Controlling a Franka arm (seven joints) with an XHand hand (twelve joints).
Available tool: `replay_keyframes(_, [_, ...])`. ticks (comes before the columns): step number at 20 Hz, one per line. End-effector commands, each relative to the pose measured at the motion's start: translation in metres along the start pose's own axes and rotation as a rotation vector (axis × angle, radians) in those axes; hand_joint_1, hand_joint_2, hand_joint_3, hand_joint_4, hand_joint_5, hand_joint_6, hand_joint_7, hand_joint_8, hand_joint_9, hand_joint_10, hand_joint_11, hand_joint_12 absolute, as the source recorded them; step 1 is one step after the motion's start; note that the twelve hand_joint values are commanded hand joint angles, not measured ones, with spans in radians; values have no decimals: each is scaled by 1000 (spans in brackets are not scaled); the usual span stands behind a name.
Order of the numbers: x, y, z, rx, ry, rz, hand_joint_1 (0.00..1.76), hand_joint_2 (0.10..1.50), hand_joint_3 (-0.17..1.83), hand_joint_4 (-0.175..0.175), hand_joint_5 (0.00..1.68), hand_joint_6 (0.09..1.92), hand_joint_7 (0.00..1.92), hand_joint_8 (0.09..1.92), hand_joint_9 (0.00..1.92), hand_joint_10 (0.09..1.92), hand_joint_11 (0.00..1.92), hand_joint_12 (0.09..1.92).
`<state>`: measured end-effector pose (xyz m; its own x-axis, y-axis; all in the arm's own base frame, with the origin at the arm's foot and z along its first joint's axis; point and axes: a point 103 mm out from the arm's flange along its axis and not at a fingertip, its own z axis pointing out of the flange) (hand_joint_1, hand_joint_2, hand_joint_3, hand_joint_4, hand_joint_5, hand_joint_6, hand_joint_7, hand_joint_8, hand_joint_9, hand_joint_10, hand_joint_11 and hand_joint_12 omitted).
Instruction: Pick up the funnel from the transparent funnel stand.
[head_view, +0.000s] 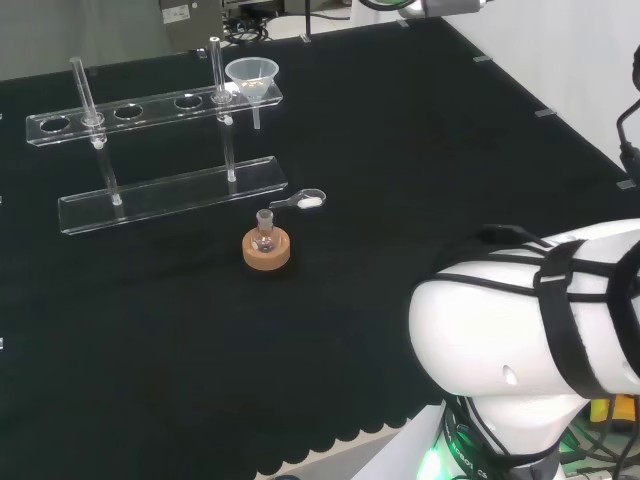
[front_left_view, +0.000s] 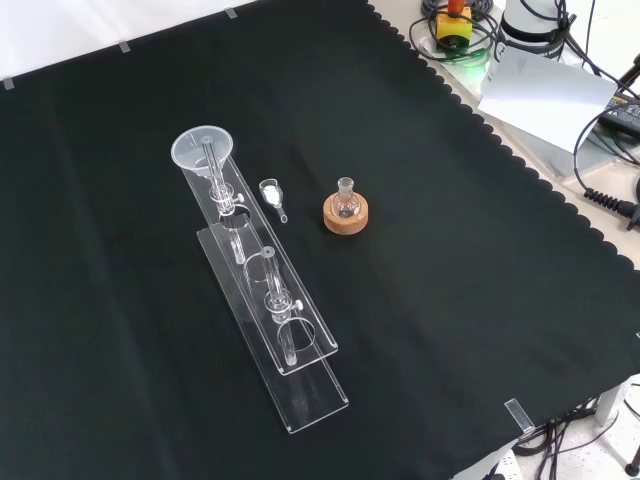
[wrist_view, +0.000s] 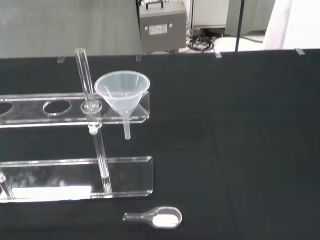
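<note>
Hand not yet holding it, funnel (head_view: 251, 72) stands upright, stem down.

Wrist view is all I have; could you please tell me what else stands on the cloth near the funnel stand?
Observer: In the front view, a small flask on a cork ring stands to the right of the scoop.
Operator: Does the ring touch the scoop?
Observer: No. The head view shows black cloth between them.
Operator: Does the far end of the stand hold anything?
Observer: No. In the head view, every hole in the stand beyond the funnel is empty.
</note>
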<state>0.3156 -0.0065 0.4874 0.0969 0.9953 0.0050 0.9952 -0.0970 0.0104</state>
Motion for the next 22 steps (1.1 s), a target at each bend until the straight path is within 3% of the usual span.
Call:
replay_keyframes(1, [-12,23,21,46,-1,12,0,1221,378,-7,234,87,12,494,198,621,48,1385])
replay_keyframes(6, [-19,60,32,71,2,8,0,1221,372,-8,234,87,15,495,199,623,49,1385])
replay_keyframes(13, [-15,136,64,97,1,-54,0,1196,335,-22,208,87,24,505,196,639,31,1409])
replay_keyframes(15, [-16,154,70,112,11,-51,3,1190,326,-25,202,87,28,512,198,645,28,1413])
replay_keyframes(19, [-14,181,84,129,11,-64,13,1184,315,-28,198,87,32,522,198,654,25,1418])
replay_keyframes(22, [-7,191,98,176,3,-62,31,1176,304,-28,197,87,45,540,210,667,24,1422])
